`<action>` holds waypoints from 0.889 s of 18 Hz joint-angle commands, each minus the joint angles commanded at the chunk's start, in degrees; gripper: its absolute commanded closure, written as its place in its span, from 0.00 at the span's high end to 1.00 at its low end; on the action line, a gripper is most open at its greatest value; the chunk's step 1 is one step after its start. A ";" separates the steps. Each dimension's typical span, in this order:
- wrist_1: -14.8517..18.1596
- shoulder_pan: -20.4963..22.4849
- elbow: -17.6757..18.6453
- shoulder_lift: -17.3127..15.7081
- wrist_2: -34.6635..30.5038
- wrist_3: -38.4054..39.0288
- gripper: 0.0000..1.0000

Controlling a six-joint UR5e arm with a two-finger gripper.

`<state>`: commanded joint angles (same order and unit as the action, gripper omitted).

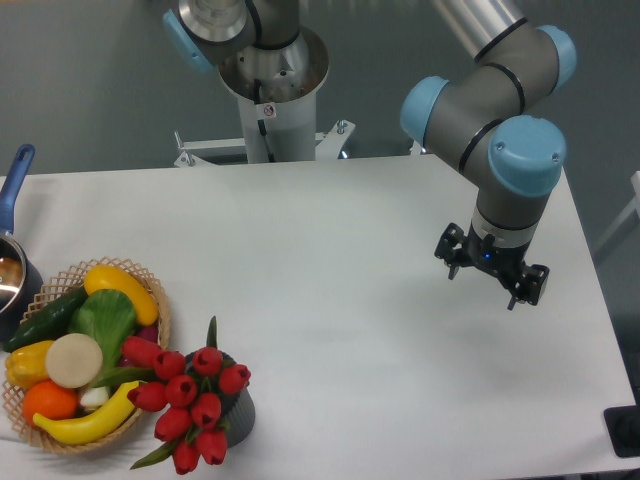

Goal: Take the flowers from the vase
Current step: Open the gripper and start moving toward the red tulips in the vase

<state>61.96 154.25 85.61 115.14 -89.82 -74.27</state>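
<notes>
Black two-finger gripper, jaws released, hangs mid-right; red tulip flowers crowd the wicker basket, so a grab could snag it.

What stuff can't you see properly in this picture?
- The vase: mostly hidden under the flowers, so its mouth and the stems inside can't be seen.
- The pot: cut off by the left edge.
- The basket: its bottom is covered by fruit and vegetables.

white table, basket, vase, pot
</notes>
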 joint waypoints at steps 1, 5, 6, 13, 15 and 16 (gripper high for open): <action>0.00 0.00 0.00 0.00 0.00 0.00 1.00; 0.09 0.00 0.00 -0.09 0.26 -0.26 1.00; 0.00 0.00 0.00 -0.17 0.44 -0.35 1.00; -5.16 -1.66 1.84 -0.26 4.12 0.79 1.00; -10.52 -2.11 4.21 -0.26 4.75 4.55 1.00; -12.98 -2.28 5.09 -0.26 4.75 6.31 1.00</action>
<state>48.98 151.96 90.69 114.87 -85.08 -67.96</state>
